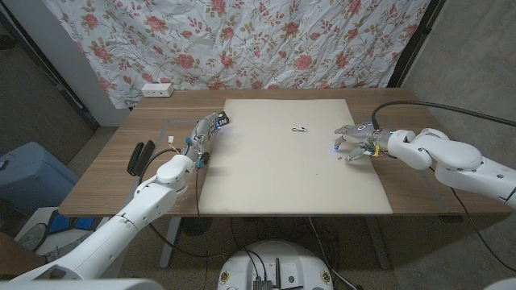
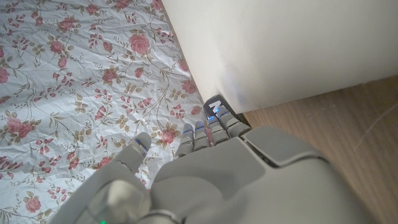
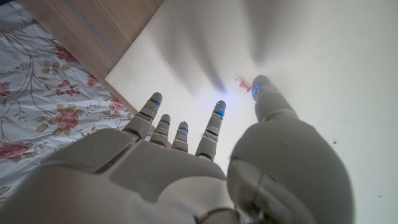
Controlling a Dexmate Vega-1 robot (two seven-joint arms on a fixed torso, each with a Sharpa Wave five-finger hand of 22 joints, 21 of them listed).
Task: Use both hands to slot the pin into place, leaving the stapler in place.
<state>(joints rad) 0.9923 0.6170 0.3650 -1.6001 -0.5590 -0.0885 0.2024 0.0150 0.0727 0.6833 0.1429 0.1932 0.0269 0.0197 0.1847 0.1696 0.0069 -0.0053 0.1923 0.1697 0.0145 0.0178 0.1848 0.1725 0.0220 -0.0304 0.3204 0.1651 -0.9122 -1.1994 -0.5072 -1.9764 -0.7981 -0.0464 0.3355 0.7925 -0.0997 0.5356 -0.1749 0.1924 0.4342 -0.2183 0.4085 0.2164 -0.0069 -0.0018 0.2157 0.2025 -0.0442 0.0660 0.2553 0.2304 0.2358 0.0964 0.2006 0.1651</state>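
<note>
Plainly visible in the right wrist view: small red push pin (image 3: 240, 81) on the white mat (image 3: 323, 68), just beside the tip of the thumb, a little apart from the other fingertips (image 3: 219, 109). Fingers of the right hand (image 3: 186, 162) spread, extended over the mat, holding nothing, lit blue at the tips. Same hand (image 1: 355, 141) in the head view near the right edge of the mat (image 1: 290, 181), fingers fanned out and pointing toward the mat's middle; a tiny reddish speck below the fingertips, too small to name with certainty there.

Ahead of those fingertips and well apart, toward the mat's middle: a small pale metal object (image 1: 299, 128), too small to tell exactly what.

On the other side, left hand (image 1: 203, 137) at the left border of the mat, fingers stretched forward and lying close together, nothing pinched. Left wrist view: fingers (image 2: 214, 121) side by side, tips at the corner of the white mat (image 2: 292, 43), thumb set apart from them, wooden table (image 2: 336, 124) beside the hand (image 2: 236, 180), floral cloth (image 2: 74, 81) beyond the fingertips.

Black stapler (image 1: 140, 156) on the bare wood, beside the left forearm, on the outer side of the left fingers, well apart from the pin and untouched by either hand. White power strip (image 1: 156, 90) at the far table edge, beyond the left fingertips.
</note>
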